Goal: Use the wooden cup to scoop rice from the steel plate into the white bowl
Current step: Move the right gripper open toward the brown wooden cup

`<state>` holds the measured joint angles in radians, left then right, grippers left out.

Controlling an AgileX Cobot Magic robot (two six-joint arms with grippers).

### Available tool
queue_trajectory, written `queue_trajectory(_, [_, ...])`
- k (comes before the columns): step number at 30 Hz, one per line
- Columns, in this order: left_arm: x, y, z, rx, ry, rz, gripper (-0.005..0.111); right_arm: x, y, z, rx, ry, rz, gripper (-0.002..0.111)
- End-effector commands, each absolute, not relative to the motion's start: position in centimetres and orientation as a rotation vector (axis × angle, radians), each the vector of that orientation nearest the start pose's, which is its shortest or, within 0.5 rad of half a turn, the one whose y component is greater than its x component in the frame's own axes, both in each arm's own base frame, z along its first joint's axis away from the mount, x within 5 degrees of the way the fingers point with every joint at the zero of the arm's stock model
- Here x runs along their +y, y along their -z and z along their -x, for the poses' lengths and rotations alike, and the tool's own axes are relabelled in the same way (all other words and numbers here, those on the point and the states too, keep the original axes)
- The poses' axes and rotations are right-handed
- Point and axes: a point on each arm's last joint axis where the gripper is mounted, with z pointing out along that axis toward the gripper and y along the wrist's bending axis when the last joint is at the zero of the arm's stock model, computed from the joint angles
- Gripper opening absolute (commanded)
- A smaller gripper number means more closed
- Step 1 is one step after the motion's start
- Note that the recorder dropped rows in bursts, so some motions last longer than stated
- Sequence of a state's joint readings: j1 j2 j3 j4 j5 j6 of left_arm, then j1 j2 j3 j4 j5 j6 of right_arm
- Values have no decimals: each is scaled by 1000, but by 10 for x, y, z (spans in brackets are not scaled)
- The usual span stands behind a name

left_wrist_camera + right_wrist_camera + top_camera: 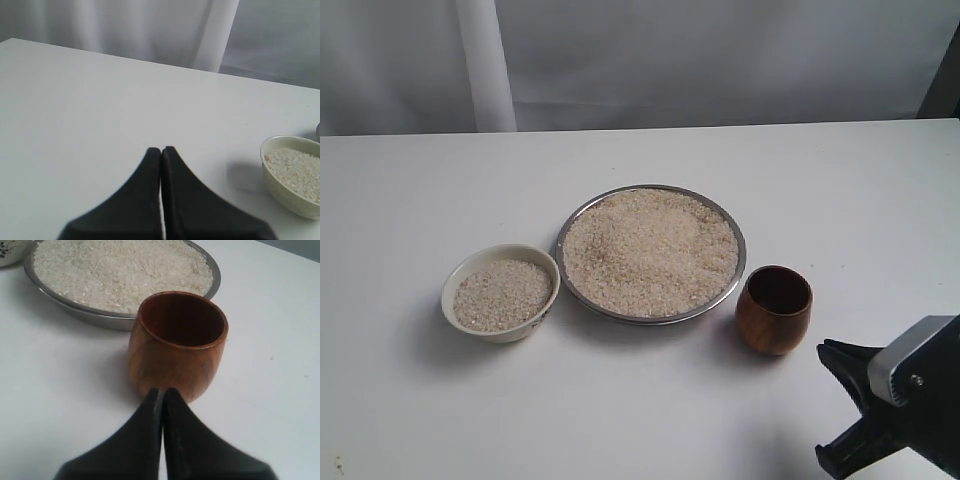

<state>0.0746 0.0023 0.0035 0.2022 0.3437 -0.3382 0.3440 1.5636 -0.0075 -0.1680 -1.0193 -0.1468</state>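
The steel plate [737, 285] sits mid-table, heaped with rice [650, 250]. To its left stands the white bowl [510, 330], and it also holds rice [502, 294]. The wooden cup [774, 309] stands upright and empty just right of the plate. My right gripper [162, 390] is shut with nothing in it. Its tips hang above the table, in front of the cup and to its right, and they do not touch it. My left gripper [161, 149] is shut and empty over bare table, left of the bowl [285, 195]. It is out of the exterior view.
A white tabletop [620, 420] carries everything, with a pale curtain [720, 60] behind its far edge. The right arm [920, 400] enters at the bottom right corner. In the right wrist view, the plate's rim [95, 317] lies just behind the cup.
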Motion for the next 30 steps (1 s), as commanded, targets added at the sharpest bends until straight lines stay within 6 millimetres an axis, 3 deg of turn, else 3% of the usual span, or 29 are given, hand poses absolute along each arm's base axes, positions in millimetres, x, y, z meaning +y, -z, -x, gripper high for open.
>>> queue_trajectory(1, [10,-183,-53,1797,1,248,0,65,-117,-150,1935,-200,647,14])
queue_trajectory(5, [10,-183,-53,1797,1,248,0,65,-117,-150,1936,-197,646,67])
queue_trajectory(7, [10,-183,-53,1797,1,248,0,65,-117,-150,1935,-206,633,80])
queue_trajectory(11, [10,-183,-53,1797,1,248,0,63,-120,-152,1957,-269,480,82])
queue_trajectory(20, [10,-183,-53,1797,1,248,0,62,-119,-152,1997,-336,347,82])
queue_trajectory(30, [10,-183,-53,1797,1,248,0,67,-119,-159,2011,-351,387,82])
